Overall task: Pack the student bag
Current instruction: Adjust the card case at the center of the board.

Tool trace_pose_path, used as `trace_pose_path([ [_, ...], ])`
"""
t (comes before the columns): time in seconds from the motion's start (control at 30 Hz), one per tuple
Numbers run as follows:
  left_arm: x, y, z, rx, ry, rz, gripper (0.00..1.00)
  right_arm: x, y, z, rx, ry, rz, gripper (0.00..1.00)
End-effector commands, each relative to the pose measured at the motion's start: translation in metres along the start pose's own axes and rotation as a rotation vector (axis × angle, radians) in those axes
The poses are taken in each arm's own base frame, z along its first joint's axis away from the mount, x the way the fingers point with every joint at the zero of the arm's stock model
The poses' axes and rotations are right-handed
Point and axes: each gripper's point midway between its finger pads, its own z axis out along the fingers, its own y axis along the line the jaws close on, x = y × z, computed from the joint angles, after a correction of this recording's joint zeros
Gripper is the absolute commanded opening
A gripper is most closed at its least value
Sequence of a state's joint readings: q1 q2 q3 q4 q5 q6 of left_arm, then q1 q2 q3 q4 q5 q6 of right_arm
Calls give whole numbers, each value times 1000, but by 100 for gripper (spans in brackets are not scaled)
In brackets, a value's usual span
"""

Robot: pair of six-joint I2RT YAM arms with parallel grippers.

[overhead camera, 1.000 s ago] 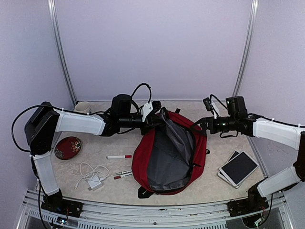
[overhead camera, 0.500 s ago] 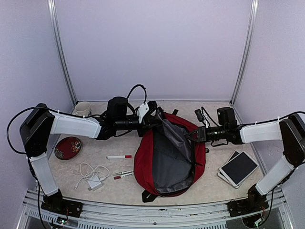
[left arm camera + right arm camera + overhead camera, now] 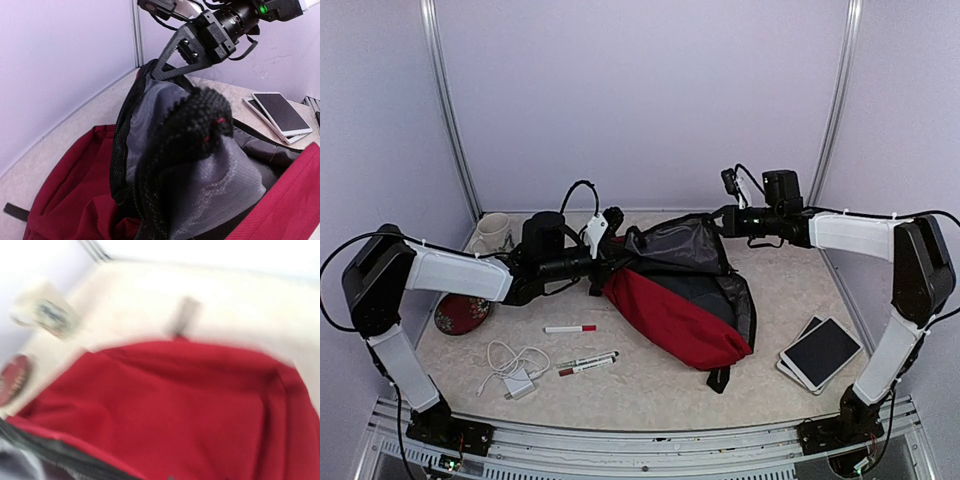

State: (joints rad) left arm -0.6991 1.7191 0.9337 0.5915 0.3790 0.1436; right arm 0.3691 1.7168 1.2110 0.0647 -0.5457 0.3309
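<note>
The student bag (image 3: 670,310) lies in the middle of the table (image 3: 790,290). Its red shell slumps toward the lower right of the overhead frame. Its mouth is pulled up and stretched between the two arms, with the grey lining showing along the top.

The left pincer (image 3: 613,262) is clenched on the left end of the bag's opening. In the left wrist view a thick black webbing edge and grey lining fill the foreground above the red fabric (image 3: 65,185). The right pincer (image 3: 720,222) is clenched on the opposite rim. From the left wrist it shows at the top of the frame, its fingertips (image 3: 159,71) pinched together on the black-edged lip.

The right wrist view is heavily blurred: mostly red bag fabric (image 3: 175,405), with a pale mug (image 3: 45,315) at upper left.

Left of the bag in the overhead view:
- a mug (image 3: 492,232) near the back wall
- a red dish (image 3: 460,312), partly under the left arm
- a red-capped marker (image 3: 570,328)
- a pair of pens (image 3: 588,363) nearer the front
- a white charger (image 3: 520,383) with its coiled cable

Two stacked tablets (image 3: 820,352) lie at lower right, apart from the bag.
</note>
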Motion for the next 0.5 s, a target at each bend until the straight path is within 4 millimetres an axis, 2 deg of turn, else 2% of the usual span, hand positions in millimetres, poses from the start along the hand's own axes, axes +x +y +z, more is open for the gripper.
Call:
trace_pose_path([
  [0.0, 14, 24, 4, -45, 19, -128, 0, 23, -37, 2, 158, 37, 56, 0],
  [0.13, 27, 25, 3, -25, 42, -180, 3, 28, -40, 10, 142, 52, 62, 0],
  [0.23, 36, 22, 4, -3, 68, -189, 24, 29, -36, 14, 109, 54, 82, 1],
  [0.3, 40, 25, 3, -11, 83, -207, 40, 31, -33, 16, 86, 56, 98, 19],
  [0.37, 40, 29, 1, -19, 82, -230, 61, 32, -30, 16, 69, 67, 108, 35],
  [0.47, 33, 31, -5, 0, 62, -265, 79, 27, -28, 12, 83, 73, 103, 53],
])
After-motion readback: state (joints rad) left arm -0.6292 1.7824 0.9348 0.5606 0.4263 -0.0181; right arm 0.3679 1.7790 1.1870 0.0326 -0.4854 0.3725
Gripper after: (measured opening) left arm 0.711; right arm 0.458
